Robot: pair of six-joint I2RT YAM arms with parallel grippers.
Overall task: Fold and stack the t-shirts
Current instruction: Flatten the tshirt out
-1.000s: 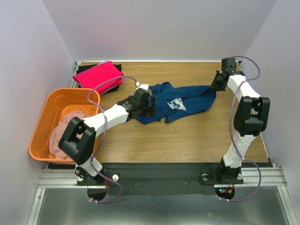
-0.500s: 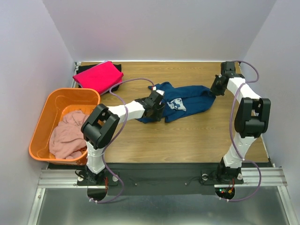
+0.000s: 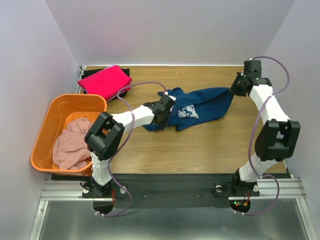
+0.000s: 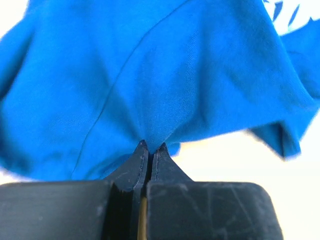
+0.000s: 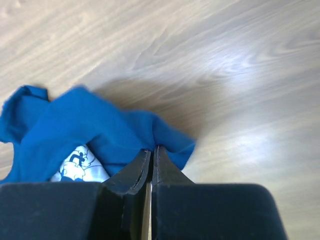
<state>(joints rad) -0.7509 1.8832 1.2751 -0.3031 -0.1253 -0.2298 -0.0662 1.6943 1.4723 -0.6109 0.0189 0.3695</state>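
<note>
Pale tee lies heaped in the basket at left, judged to be awaiting its turn. Pink tee sits folded at the far-left corner, evidently the start of the stack. Left gripper, fingers pressed together, pinches a fold at the left end of the navy tee. That tee lies mid-table, drawn out rightward, print up. Right gripper, likewise clamped tight, holds the tee's right end, which appears lifted slightly. Judgement: opposed grips serve to pull the cloth flat before folding.

Probably a lab: white-walled enclosure, aluminium rail.
</note>
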